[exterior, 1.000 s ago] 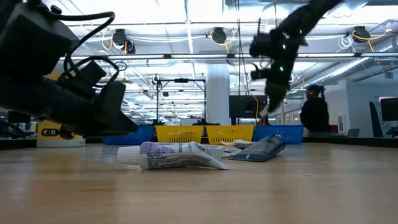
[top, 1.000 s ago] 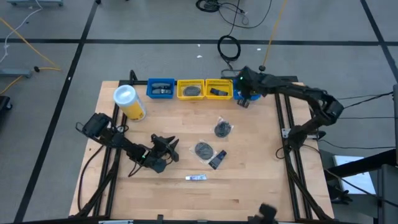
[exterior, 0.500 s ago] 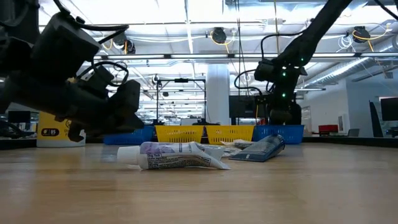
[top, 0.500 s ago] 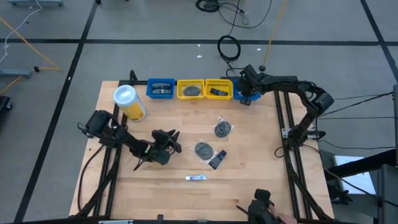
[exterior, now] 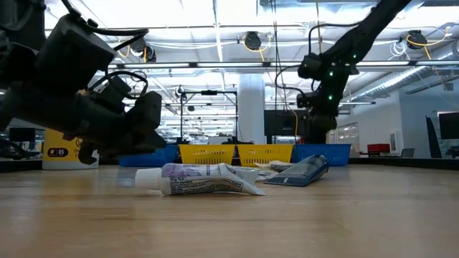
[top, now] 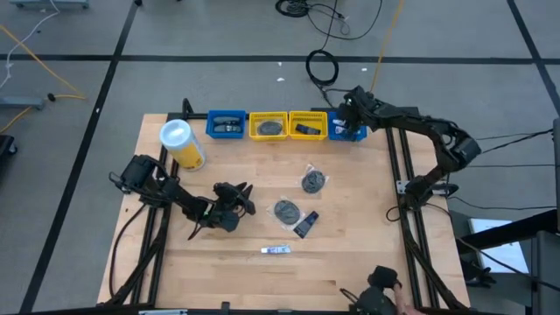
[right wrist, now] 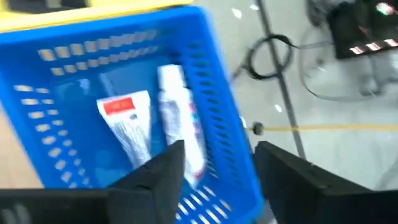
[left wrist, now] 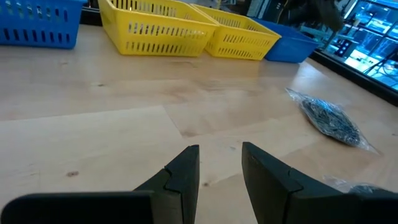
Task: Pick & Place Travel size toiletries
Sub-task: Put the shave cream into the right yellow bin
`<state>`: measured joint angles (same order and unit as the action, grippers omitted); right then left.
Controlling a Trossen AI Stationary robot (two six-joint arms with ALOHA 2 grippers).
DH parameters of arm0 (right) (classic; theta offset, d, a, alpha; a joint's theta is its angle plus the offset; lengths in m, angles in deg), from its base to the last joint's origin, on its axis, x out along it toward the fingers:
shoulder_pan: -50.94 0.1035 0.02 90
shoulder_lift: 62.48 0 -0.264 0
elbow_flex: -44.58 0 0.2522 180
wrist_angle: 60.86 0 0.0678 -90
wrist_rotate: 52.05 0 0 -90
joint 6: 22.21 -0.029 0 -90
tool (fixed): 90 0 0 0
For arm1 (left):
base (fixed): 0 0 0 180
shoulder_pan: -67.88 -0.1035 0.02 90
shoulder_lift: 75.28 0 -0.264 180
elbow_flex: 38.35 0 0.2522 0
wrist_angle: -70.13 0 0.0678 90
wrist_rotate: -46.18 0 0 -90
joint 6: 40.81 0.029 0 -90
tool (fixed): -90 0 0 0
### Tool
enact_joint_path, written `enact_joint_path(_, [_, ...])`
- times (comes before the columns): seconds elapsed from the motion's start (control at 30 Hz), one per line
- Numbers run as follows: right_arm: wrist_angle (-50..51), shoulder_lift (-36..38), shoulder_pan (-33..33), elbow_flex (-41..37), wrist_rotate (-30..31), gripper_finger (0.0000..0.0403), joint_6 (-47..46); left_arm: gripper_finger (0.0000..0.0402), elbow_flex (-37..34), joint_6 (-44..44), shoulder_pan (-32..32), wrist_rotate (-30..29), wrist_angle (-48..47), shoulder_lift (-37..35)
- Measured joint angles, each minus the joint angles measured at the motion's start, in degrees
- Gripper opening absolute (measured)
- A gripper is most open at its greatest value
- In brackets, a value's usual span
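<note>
Two white tubes (right wrist: pixel 155 130) lie lengthwise in blue bin (right wrist: pixel 217 143), part blurred. Right gripper (right wrist: pixel 214 165) open above it. Left gripper (left wrist: pixel 217 168) slightly open, empty, over surface (left wrist: pixel 124 106).

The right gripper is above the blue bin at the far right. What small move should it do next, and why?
Probably lift and pull back toward the table's middle. The right gripper stands open and empty over the blue bin, two tubes already lie inside, and wrapped discs still wait on the table.
</note>
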<state>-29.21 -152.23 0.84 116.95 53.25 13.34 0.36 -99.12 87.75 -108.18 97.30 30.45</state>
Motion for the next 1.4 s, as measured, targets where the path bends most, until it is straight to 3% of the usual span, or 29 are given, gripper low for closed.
enact_joint_path(0.23, [4.14, 6.76, 4.59, 0.02, 1.02, 0.0251, -10.4, 0.0118, 0.0, -0.74, 0.62, 0.41, 0.04, 0.0])
enact_joint_path(0.37, [8.01, 9.84, 11.39, 0.0, -4.05, 0.0255, -15.06, 0.0118, 0.0, -0.74, 0.8, 0.44, 0.04, 0.0])
enact_joint_path(0.5, [8.41, 10.92, 19.36, -0.86, -14.14, 0.025, -19.39, 0.0118, 0.0, -0.74, 0.78, 0.46, 0.04, 0.0])
enact_joint_path(0.6, [4.58, 10.86, 25.16, -4.67, -26.14, 0.0248, -19.92, 0.0118, 0.02, -0.74, 0.78, 0.46, 0.04, 0.0])
enact_joint_path(0.7, [-5.35, 10.73, 31.35, -11.54, -39.32, 0.0248, -20.21, 0.0118, 0.02, -0.74, 0.82, 0.46, 0.04, 0.0])
enact_joint_path(0.77, [-15.29, 10.31, 36.05, -16.68, -44.04, 0.0247, -22.19, 0.0118, 0.02, -0.72, 0.82, 0.48, 0.04, 0.0])
enact_joint_path(0.83, [-24.74, 10.2, 40.92, -20.86, -43.05, 0.0247, -25.96, 0.0118, 0.02, -0.74, 0.8, 0.47, 0.04, 0.0])
enact_joint_path(0.97, [-37.68, 9.67, 49.08, -24.84, -35.04, 0.0255, -30.8, 0.0118, 0.02, -0.8, 0.73, 0.46, 0.04, 0.0])
enact_joint_path(1.17, [-38.23, 4.41, 54.72, -24.48, -28.63, 0.0283, -29.96, 0.0118, 0.52, -0.52, 0.08, 0.46, -0.02, 0.0])
enact_joint_path(1.4, [-37.53, -1.86, 55.09, -24.57, -28.57, 0.0287, -24.15, 0.0118, 2.35, 3.66, -0.1, 1.38, -0.35, 0.0])
